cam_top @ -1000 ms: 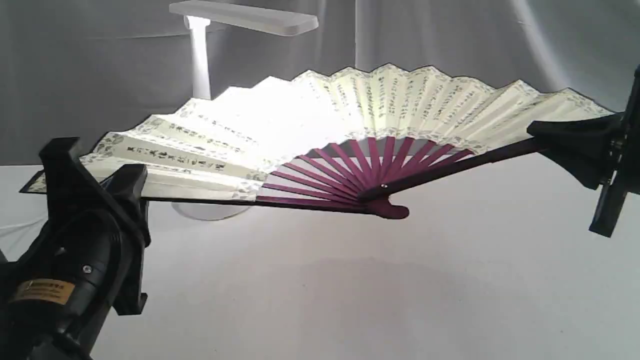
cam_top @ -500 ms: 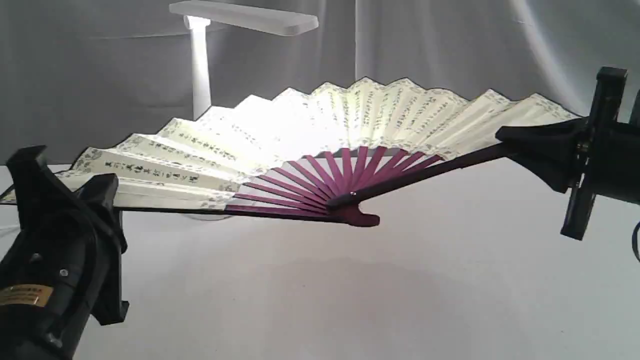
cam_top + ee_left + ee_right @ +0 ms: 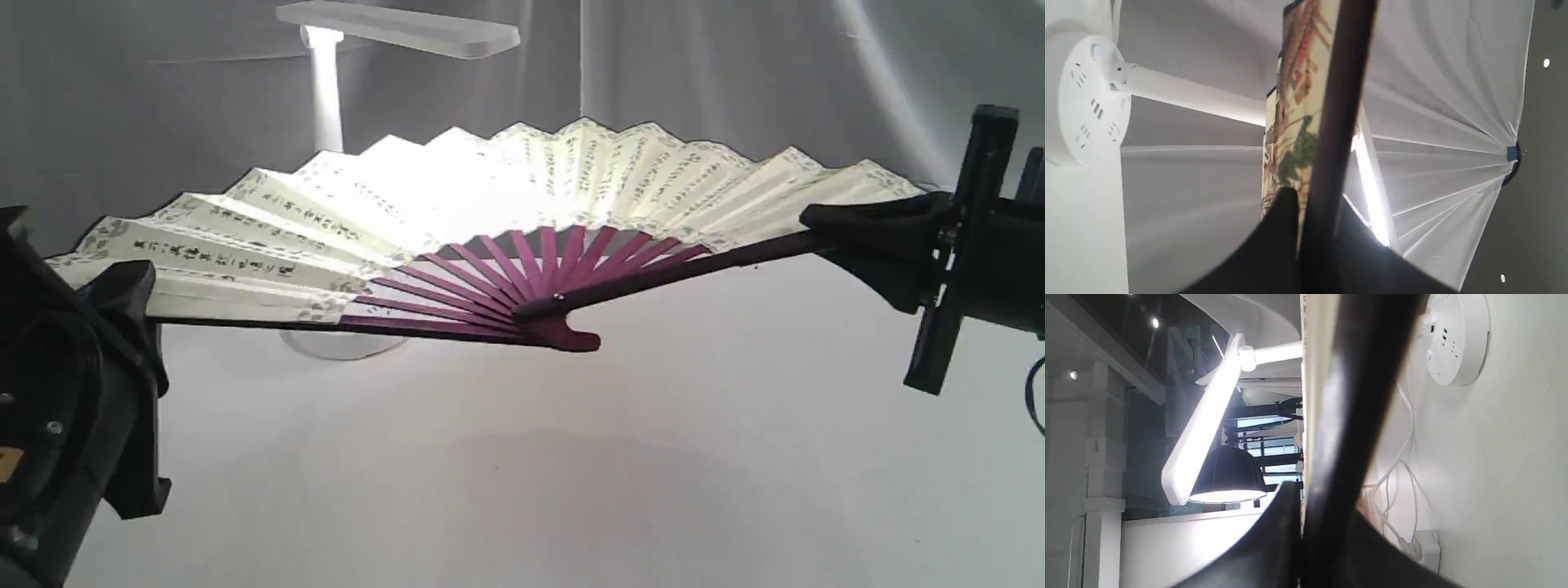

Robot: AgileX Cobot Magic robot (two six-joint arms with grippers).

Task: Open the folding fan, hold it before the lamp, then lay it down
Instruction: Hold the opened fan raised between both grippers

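Observation:
The folding fan [image 3: 506,204] is spread wide open and hangs in the air above the white table. Its cream leaf with black writing glows where the lamp [image 3: 400,28] shines behind it. My left gripper [image 3: 122,290] is shut on the fan's left guard [image 3: 1339,122], at the lower left of the exterior view. My right gripper [image 3: 857,233] is shut on the right guard [image 3: 1359,416]. The maroon ribs meet at the pivot [image 3: 559,322], which is clear of the table. The lamp's stem [image 3: 326,90] rises behind the leaf, and part of its round base [image 3: 343,347] shows under the fan.
Grey cloth [image 3: 735,73] drapes behind the table [image 3: 522,490]. A white cord [image 3: 1396,465] runs from the lamp base [image 3: 1457,335] to a plug block [image 3: 1425,547]. The fan's back shows a painted picture [image 3: 1294,102].
Both grippers have carried the open fan to the left, and its pivot has shifted left with them. The left arm has slid partly out of the view's left edge.

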